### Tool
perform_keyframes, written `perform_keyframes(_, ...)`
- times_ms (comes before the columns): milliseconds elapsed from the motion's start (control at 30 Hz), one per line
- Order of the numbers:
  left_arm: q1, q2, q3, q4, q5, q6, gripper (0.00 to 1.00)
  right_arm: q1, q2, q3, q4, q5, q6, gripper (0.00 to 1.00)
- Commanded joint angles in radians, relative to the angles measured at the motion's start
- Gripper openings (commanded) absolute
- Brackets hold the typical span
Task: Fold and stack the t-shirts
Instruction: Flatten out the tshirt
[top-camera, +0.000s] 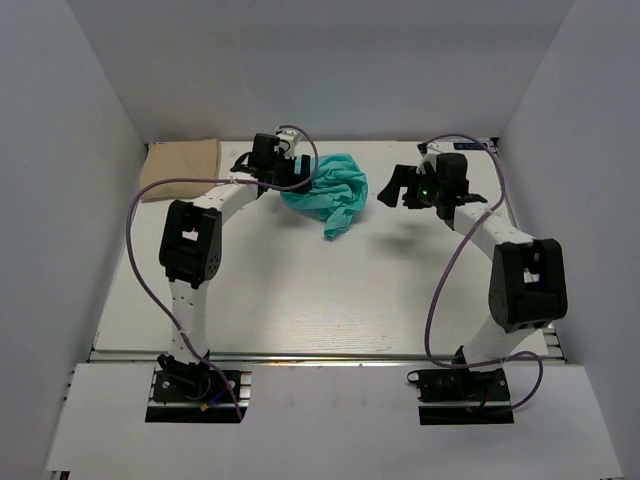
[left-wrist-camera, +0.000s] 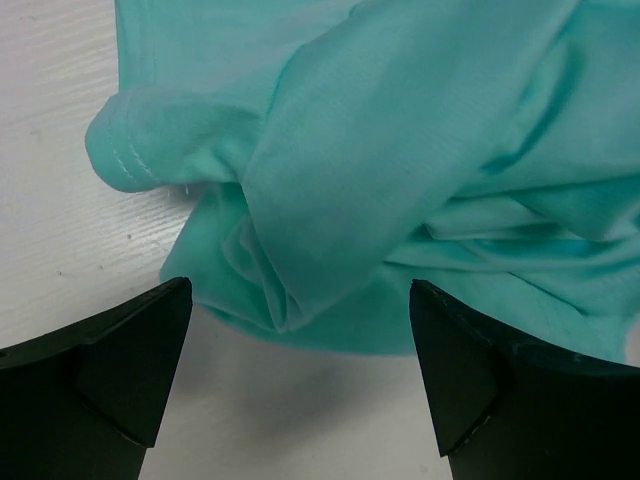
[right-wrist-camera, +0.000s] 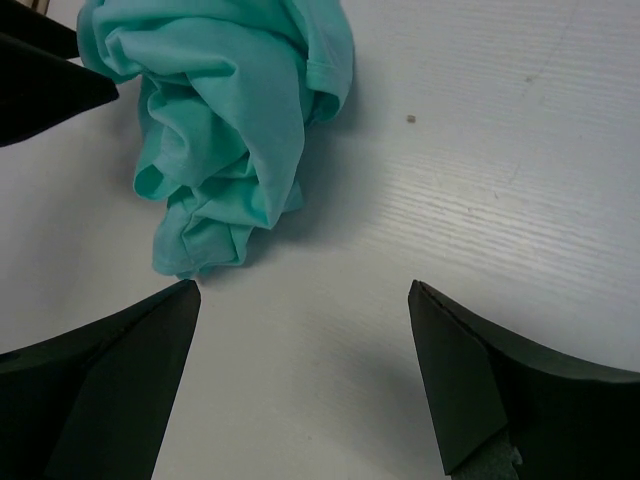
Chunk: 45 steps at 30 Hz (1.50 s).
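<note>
A tan-beige t-shirt (top-camera: 181, 166) is seen lying flat in the far left corner of the white table (top-camera: 300, 290). To its right, the left gripper (left-wrist-camera: 300, 290) is held spread wide and empty, just at the edge of the teal-green t-shirt (top-camera: 328, 192), which is crumpled in a heap at the far middle. Further right, the right gripper (right-wrist-camera: 302, 287) is held wide apart, grasping nothing, clear of the heap.
</note>
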<state>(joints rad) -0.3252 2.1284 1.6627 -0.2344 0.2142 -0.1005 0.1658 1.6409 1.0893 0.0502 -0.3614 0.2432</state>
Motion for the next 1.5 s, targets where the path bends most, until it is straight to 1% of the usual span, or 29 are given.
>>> perform_keyframes(0,-0.002,0.027,0.092,-0.062,-0.055,0.031,1.00,0.021,0.057,0.124,0.022,-0.048,-0.047,0.90)
perform_keyframes(33,-0.002,0.042,0.121,-0.062,-0.055,0.041,1.00,0.026,0.091,0.138,0.020,-0.051,-0.050,0.90)
perform_keyframes(100,-0.002,0.085,0.149,-0.062,-0.033,0.041,0.95,0.040,0.158,0.191,0.013,-0.063,-0.053,0.90)
perform_keyframes(133,-0.002,0.097,0.169,-0.062,-0.021,0.041,0.84,0.041,0.177,0.242,0.011,-0.065,-0.054,0.89)
perform_keyframes(200,-0.002,0.116,0.180,-0.053,-0.010,0.041,0.73,0.052,0.241,0.277,-0.004,-0.076,-0.055,0.87)
perform_keyframes(233,-0.002,0.125,0.180,-0.052,-0.010,0.032,0.61,0.054,0.261,0.329,-0.006,-0.080,-0.051,0.83)
perform_keyframes(300,-0.002,0.125,0.180,-0.042,0.002,0.031,0.47,0.070,0.315,0.357,-0.019,-0.097,-0.058,0.80)
perform_keyframes(333,-0.002,0.116,0.180,-0.042,0.002,0.031,0.33,0.075,0.329,0.406,-0.024,-0.099,-0.062,0.76)
perform_keyframes(400,-0.002,0.101,0.180,-0.020,0.011,0.031,0.25,0.090,0.371,0.437,-0.033,-0.105,-0.062,0.70)
perform_keyframes(433,-0.002,0.091,0.164,-0.011,0.022,0.031,0.19,0.100,0.381,0.442,-0.033,-0.103,-0.064,0.68)
perform_keyframes(500,-0.002,0.064,0.140,0.001,0.033,0.031,0.07,0.109,0.421,0.480,-0.033,-0.105,-0.067,0.57)
perform_keyframes(533,-0.002,0.055,0.140,0.010,0.033,0.031,0.02,0.110,0.431,0.488,-0.035,-0.106,-0.062,0.42)
perform_keyframes(567,-0.002,0.045,0.131,0.010,0.042,0.031,0.00,0.116,0.438,0.513,-0.035,-0.102,-0.058,0.12)
perform_keyframes(600,-0.002,0.024,0.131,0.010,0.042,0.031,0.00,0.113,0.438,0.517,-0.035,-0.103,-0.050,0.03)
perform_keyframes(633,-0.002,0.013,0.121,0.021,0.042,0.031,0.00,0.118,0.438,0.518,-0.038,-0.094,-0.045,0.00)
perform_keyframes(700,-0.002,-0.018,0.111,0.021,0.042,0.031,0.00,0.115,0.418,0.526,-0.038,-0.076,-0.051,0.00)
perform_keyframes(833,-0.002,-0.146,0.056,0.046,0.056,0.041,0.00,0.116,0.278,0.498,-0.035,-0.015,-0.094,0.00)
perform_keyframes(867,-0.002,-0.215,0.040,0.046,0.056,0.041,0.00,0.118,0.239,0.497,-0.039,-0.008,-0.113,0.00)
perform_keyframes(967,-0.002,-0.329,-0.029,0.090,0.047,0.041,0.00,0.109,0.147,0.477,-0.050,0.007,-0.140,0.00)
perform_keyframes(1000,-0.002,-0.403,-0.068,0.105,0.034,0.041,0.00,0.109,0.126,0.450,-0.047,0.016,-0.142,0.00)
perform_keyframes(1067,-0.002,-0.468,-0.093,0.127,0.024,0.067,0.00,0.110,0.056,0.439,-0.047,0.057,-0.174,0.00)
perform_keyframes(1133,-0.002,-0.540,-0.093,0.116,-0.004,0.093,0.00,0.109,0.007,0.432,-0.049,0.078,-0.205,0.00)
perform_keyframes(1167,-0.002,-0.557,-0.093,0.107,-0.004,0.103,0.00,0.106,-0.022,0.437,-0.049,0.131,-0.211,0.00)
perform_keyframes(1233,-0.002,-0.587,-0.057,0.086,-0.004,0.131,0.00,0.107,-0.064,0.458,-0.079,0.162,-0.229,0.00)
perform_keyframes(1300,-0.002,-0.631,-0.035,0.058,-0.004,0.153,0.00,0.107,-0.120,0.472,-0.081,0.243,-0.239,0.00)
perform_keyframes(1333,-0.002,-0.646,-0.035,0.044,-0.016,0.165,0.00,0.107,-0.133,0.483,-0.079,0.281,-0.269,0.00)
perform_keyframes(1367,-0.002,-0.663,-0.035,0.044,-0.016,0.165,0.00,0.107,-0.142,0.486,-0.079,0.298,-0.283,0.00)
perform_keyframes(1400,-0.002,-0.697,-0.035,0.035,-0.050,0.177,0.00,0.107,-0.179,0.488,-0.078,0.356,-0.289,0.00)
perform_keyframes(1467,-0.002,-0.735,-0.046,0.035,-0.062,0.192,0.00,0.106,-0.202,0.486,-0.076,0.404,-0.314,0.00)
